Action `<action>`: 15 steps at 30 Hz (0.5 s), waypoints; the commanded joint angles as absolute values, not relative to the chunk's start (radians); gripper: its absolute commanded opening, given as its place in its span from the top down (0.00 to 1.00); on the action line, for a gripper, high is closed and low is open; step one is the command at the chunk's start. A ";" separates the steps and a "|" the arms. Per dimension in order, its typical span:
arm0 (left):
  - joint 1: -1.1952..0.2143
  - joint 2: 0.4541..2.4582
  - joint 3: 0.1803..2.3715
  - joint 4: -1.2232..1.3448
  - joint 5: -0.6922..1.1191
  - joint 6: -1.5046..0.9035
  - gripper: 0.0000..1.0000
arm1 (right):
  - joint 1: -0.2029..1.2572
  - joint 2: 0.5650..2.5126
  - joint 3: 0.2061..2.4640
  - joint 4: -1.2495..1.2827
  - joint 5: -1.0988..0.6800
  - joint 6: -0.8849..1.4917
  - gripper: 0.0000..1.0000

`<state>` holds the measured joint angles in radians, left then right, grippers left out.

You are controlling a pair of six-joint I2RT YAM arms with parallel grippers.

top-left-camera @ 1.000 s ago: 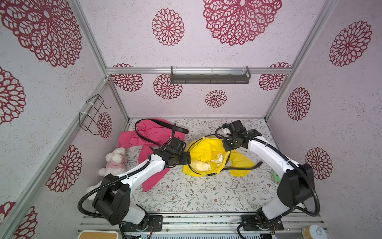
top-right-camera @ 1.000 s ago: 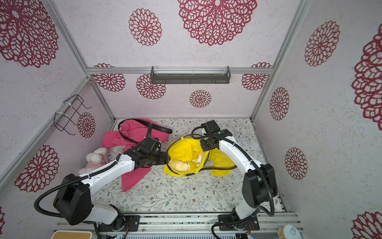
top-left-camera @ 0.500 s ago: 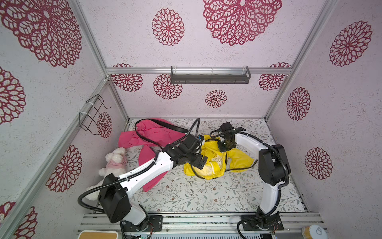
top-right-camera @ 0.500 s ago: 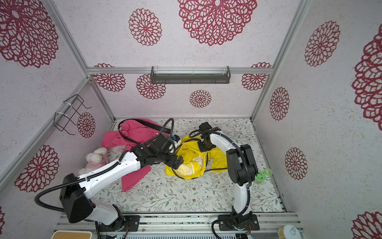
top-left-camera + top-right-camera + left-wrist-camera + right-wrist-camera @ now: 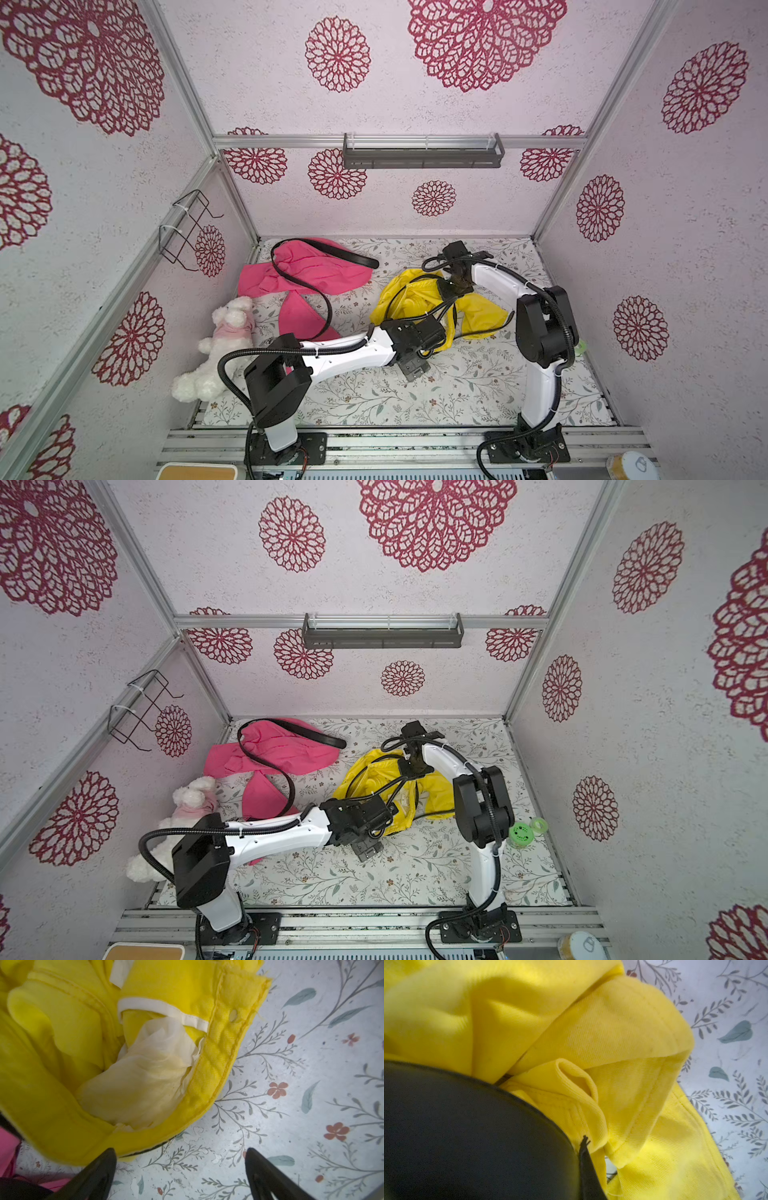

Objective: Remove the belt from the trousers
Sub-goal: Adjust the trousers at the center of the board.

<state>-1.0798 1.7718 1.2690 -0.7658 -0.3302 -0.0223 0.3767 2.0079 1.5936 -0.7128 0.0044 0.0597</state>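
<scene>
Left end effector (image 5: 179, 1151) gapes wide and empty over the surface (image 5: 311, 1084), with the trousers (image 5: 62, 1064) waistband just ahead of its tips. Right end effector (image 5: 457, 286) is closed atop the trousers, belt (image 5: 467, 1136) right against it; whether it grips is unclear

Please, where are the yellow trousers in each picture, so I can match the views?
In a top view: yellow trousers lie crumpled in the middle of the floral table cover.
In a top view: trousers in the same place.
Left wrist view: trousers fill much of the picture, pale lining showing.
Right wrist view: trousers fill most of the picture.
Shared landmark: the floral cover beside them, in every view.
</scene>
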 commanded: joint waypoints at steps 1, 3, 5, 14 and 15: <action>-1.080 1.793 1.274 -0.736 -0.394 0.105 0.00 | 0.365 1.982 1.598 -0.698 -0.001 0.051 1.00; -1.078 1.801 1.255 -0.698 -0.377 0.134 0.02 | 0.365 1.978 1.594 -0.695 -0.003 0.050 1.00; -1.066 1.821 1.237 -0.663 -0.354 0.147 0.13 | 0.362 1.975 1.592 -0.695 -0.006 0.052 1.00; -1.001 1.829 1.213 -0.645 -0.196 0.114 0.96 | 0.345 1.901 1.559 -0.697 -0.008 0.035 0.96; -0.995 1.800 1.219 -0.656 -0.185 0.110 1.00 | 0.345 1.873 1.545 -0.691 -0.004 0.031 0.87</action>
